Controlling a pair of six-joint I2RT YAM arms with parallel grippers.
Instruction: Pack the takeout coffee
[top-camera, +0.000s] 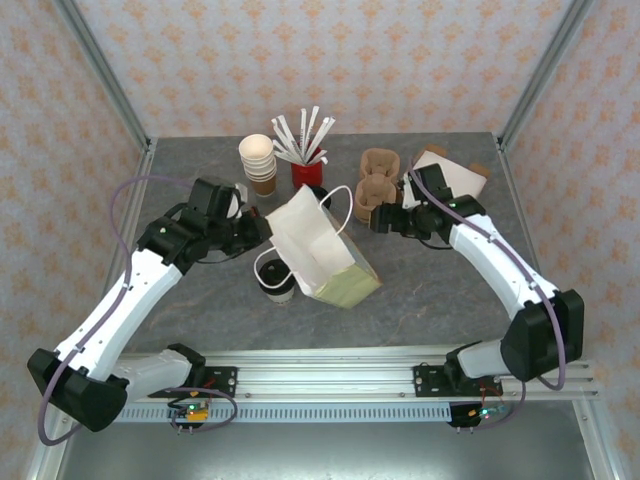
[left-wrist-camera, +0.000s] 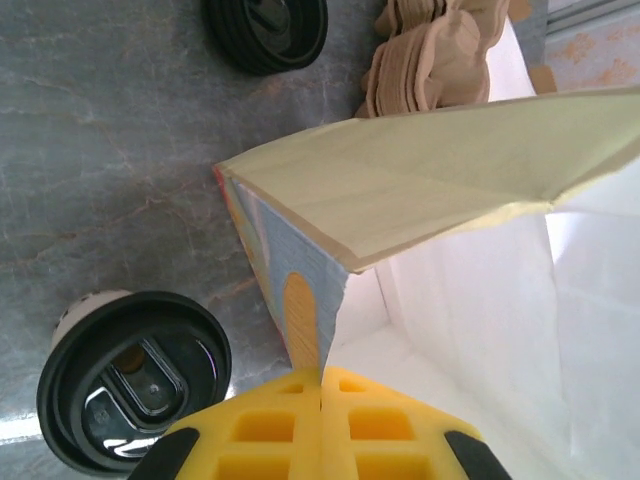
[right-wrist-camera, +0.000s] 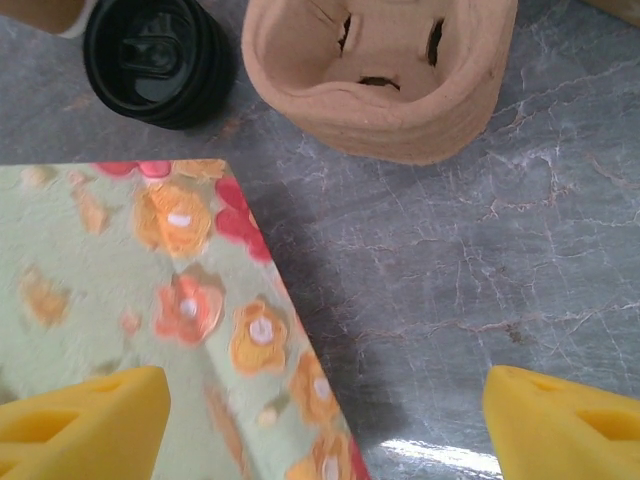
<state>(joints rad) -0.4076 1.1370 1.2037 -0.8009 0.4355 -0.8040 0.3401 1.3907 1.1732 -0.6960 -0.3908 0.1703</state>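
While left fingers (left-wrist-camera: 270, 432) clamp the bag (left-wrist-camera: 450, 180) rim, right fingers (right-wrist-camera: 90, 425) stand apart. The cup (left-wrist-camera: 135, 375) stands upright beside the left.

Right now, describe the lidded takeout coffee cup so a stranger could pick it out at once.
Find the large paper bag tilted mid-table. Beside its left edge stands a small cream paper cup under a round black plastic lid. The stacked cream cups behind have no lids; the loose black lids have no cup.
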